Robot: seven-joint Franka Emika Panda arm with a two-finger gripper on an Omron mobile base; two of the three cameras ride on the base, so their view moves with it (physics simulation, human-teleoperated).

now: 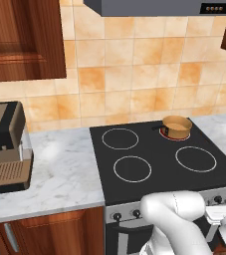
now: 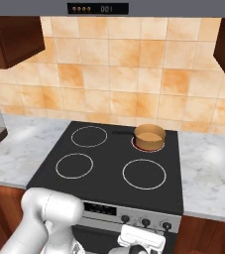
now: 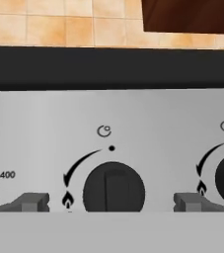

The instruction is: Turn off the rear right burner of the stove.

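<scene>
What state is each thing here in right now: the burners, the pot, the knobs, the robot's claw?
rear right burner: glowing red, on
other three burners: white rings, no glow
pot: upright on the rear right burner
knob: centred between the fingers, untouched
gripper: open, fingertips either side of the knob
coffee machine: standing on the counter, nothing under its spout

Glossy white rounded arm links [image 1: 176, 211], a flat white hand block [image 2: 141, 237], and grey squared fingertips [image 3: 32, 201].
</scene>
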